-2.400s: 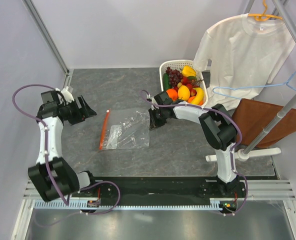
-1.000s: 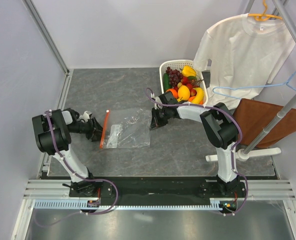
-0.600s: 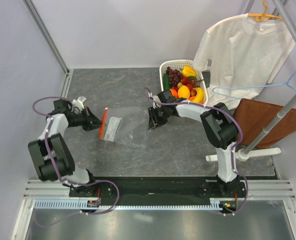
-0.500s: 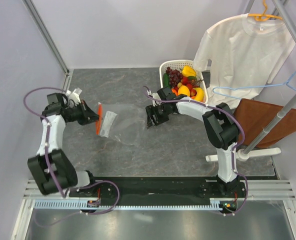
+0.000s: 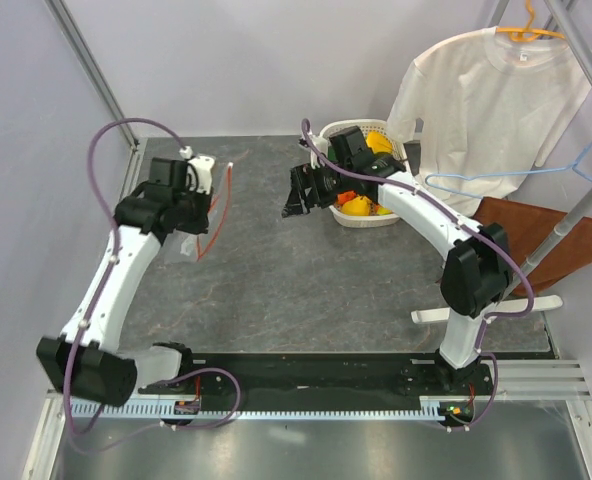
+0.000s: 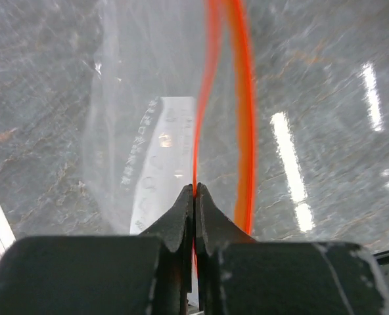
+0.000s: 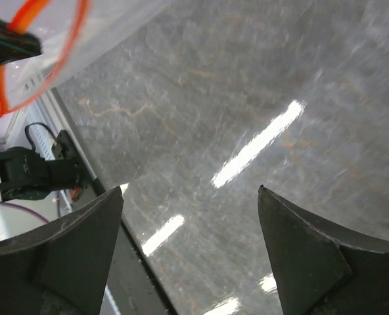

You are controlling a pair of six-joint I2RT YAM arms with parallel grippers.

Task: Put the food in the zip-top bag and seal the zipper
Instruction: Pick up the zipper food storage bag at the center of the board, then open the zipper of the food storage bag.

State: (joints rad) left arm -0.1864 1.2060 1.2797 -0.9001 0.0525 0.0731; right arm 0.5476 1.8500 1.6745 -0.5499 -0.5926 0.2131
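Observation:
My left gripper (image 5: 204, 208) is raised over the table's left side and shut on the zipper (image 5: 220, 203), an orange-red strip running nearly upright. In the left wrist view the jaws (image 6: 194, 191) pinch one lip of the zipper (image 6: 209, 72) while the other lip bows away, so the mouth gapes. The clear zip-top bag (image 6: 125, 131) with its white label (image 6: 156, 164) hangs below. My right gripper (image 5: 296, 197) hovers open and empty left of the white basket (image 5: 338, 130). The food (image 5: 357, 206) lies in the basket, partly hidden by the right arm. The right wrist view shows wide fingers (image 7: 189, 190) over bare table and the bag's mouth (image 7: 46, 46) at top left.
A white T-shirt (image 5: 486, 100) hangs on a rack at the back right, with a blue hanger (image 5: 496, 178) and a brown cloth (image 5: 536, 240) beside it. The rack's pole and foot (image 5: 496, 305) stand near the right arm. A wall frame (image 5: 96, 70) borders the left.
The left gripper shut on the zipper and lifted the bag off the table, up and back. The right gripper let go of the bag's far edge, opened wide and rose toward the basket.

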